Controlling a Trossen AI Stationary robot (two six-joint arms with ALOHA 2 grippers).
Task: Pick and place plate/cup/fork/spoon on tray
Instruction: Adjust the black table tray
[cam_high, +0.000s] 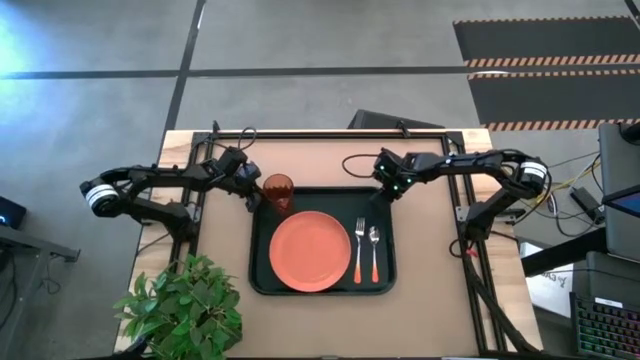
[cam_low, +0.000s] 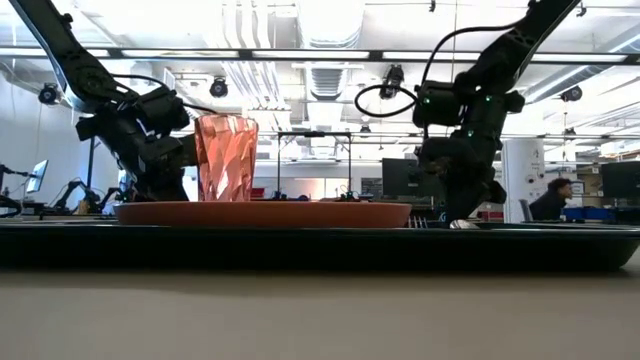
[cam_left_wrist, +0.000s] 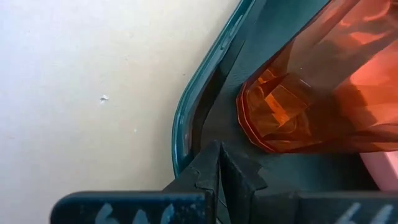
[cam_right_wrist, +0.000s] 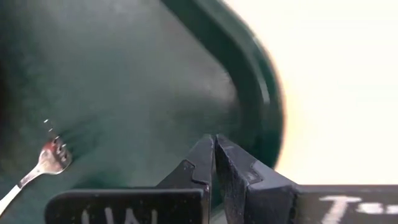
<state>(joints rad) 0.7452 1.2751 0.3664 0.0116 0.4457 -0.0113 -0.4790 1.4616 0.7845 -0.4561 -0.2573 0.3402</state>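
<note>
High view: plate (cam_high: 310, 251), cup (cam_high: 279, 190), fork (cam_high: 358, 250) and spoon (cam_high: 374, 250) are sitting on the tray (cam_high: 262, 285); left gripper (cam_high: 250, 196) and right gripper (cam_high: 379, 194), both pressed together and empty, are hovering at the rim, likely needing only retreat.

Fork (cam_right_wrist: 38, 167) handle cut off

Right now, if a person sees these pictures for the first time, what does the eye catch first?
First the salmon-orange plate in the middle of the dark tray, with the red-brown cup upright at the tray's far left corner. The fork and spoon lie side by side right of the plate. Both grippers, left gripper and right gripper, are shut and empty over the tray's far corners.
</note>
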